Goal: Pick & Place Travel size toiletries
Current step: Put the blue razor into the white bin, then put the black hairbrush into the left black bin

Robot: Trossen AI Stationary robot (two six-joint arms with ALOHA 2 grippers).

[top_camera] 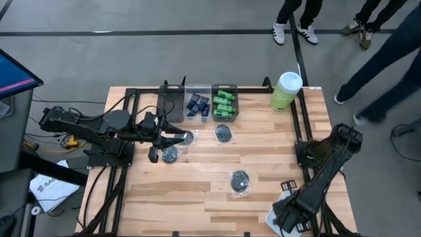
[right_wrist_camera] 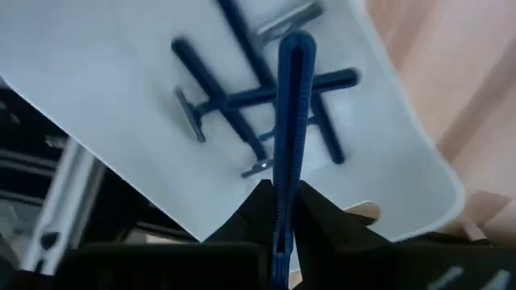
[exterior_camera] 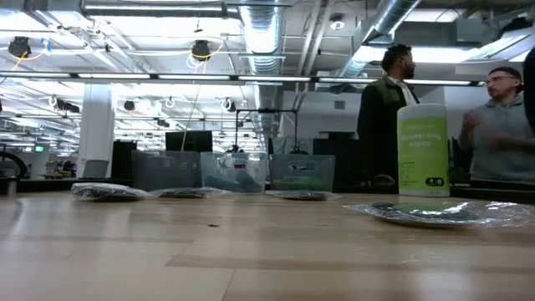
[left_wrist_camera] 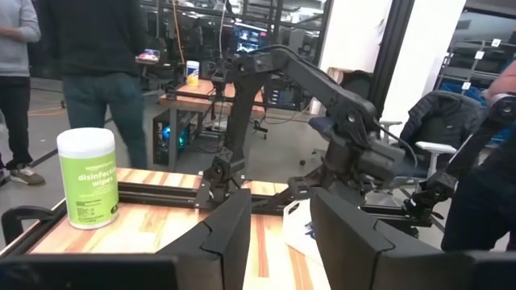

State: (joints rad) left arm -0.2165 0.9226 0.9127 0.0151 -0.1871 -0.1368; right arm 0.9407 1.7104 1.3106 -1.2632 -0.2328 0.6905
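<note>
My right gripper (top_camera: 289, 218) hangs at the table's near right corner over a white tray (right_wrist_camera: 97, 89), shut on a thin blue razor (right_wrist_camera: 292, 105). Several more blue razors (right_wrist_camera: 234, 105) lie in the tray. My left gripper (top_camera: 184, 138) points level toward the table's right at mid-left, open (left_wrist_camera: 280, 217), with nothing between its fingers. A dark crinkly packet (top_camera: 189, 137) lies under its tip. Other packets (top_camera: 170, 154) (top_camera: 223, 133) (top_camera: 240, 181) lie flat on the wood. Navy tubes (top_camera: 197, 105) and green bottles (top_camera: 223, 103) fill two clear bins at the far edge. My right gripper pinches the razor's handle (right_wrist_camera: 284, 181) between its two fingers. The fingers come from above, pointing steeply down. The razor runs along them and sticks out past the fingertips toward the tray. The fingers hide its other end. Whether it touches the tray I cannot tell.
A tall green canister with a white lid (top_camera: 286, 91) stands at the far right corner. A third clear bin (top_camera: 172, 102) sits left of the tubes. Black frame rails (top_camera: 302, 125) run along the table's sides. People stand beyond the far edge (exterior_camera: 393, 109).
</note>
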